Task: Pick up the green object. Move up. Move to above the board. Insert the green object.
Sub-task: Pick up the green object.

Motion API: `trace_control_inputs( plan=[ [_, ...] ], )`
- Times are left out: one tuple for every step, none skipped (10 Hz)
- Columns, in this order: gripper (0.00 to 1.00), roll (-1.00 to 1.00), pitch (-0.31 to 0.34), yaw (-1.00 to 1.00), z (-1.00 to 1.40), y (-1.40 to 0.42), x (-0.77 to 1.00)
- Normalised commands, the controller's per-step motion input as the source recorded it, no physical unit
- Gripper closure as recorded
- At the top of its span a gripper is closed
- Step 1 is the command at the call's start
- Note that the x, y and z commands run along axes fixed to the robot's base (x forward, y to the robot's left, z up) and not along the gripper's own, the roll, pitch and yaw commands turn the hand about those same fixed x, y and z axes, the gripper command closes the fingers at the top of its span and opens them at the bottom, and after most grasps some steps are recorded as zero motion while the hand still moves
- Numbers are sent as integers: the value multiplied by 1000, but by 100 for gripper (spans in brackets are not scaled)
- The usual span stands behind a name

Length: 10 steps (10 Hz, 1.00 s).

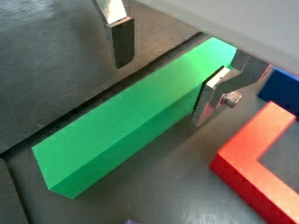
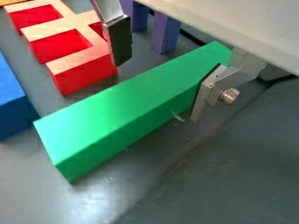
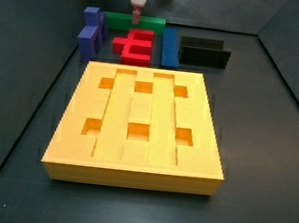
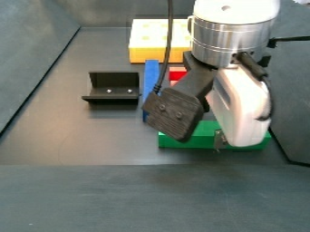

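Note:
The green object (image 1: 122, 127) is a long matte bar lying flat on the dark floor; it also shows in the other wrist view (image 2: 128, 109). My gripper (image 1: 162, 87) is open and straddles the bar near its middle. One finger (image 1: 121, 39) stands clear of the bar with a gap, and the other finger (image 1: 212, 96) is clear of it too. In a side view the gripper (image 3: 137, 2) hangs over the green bar (image 3: 122, 21) behind the yellow-orange board (image 3: 134, 157). In a side view the arm hides most of the bar (image 4: 182, 145).
A red stepped block (image 2: 70, 52) and blue blocks (image 2: 163, 31) lie close beside the bar, also seen in a side view (image 3: 137, 44). The dark fixture (image 3: 203, 52) stands to the right of them. Dark walls enclose the floor.

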Motion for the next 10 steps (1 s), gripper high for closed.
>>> trace_control_inputs(
  plan=[
    [0, 36, 0, -231, -151, 49, -103],
    [0, -26, -37, -154, -266, 154, -103],
    [0, -10, -61, -149, -291, 134, -154],
    [0, 0, -73, -140, -140, 34, -200],
    [0, 10, -53, -31, -37, 0, -134],
    [0, 11, -13, -20, 0, 0, -46],
    [0, 0, 0, -17, 0, 0, -43],
    [0, 0, 0, 0, 0, 0, 0],
    [100, 0, 0, 0, 0, 0, 0],
    [100, 0, 0, 0, 0, 0, 0]
  ],
)
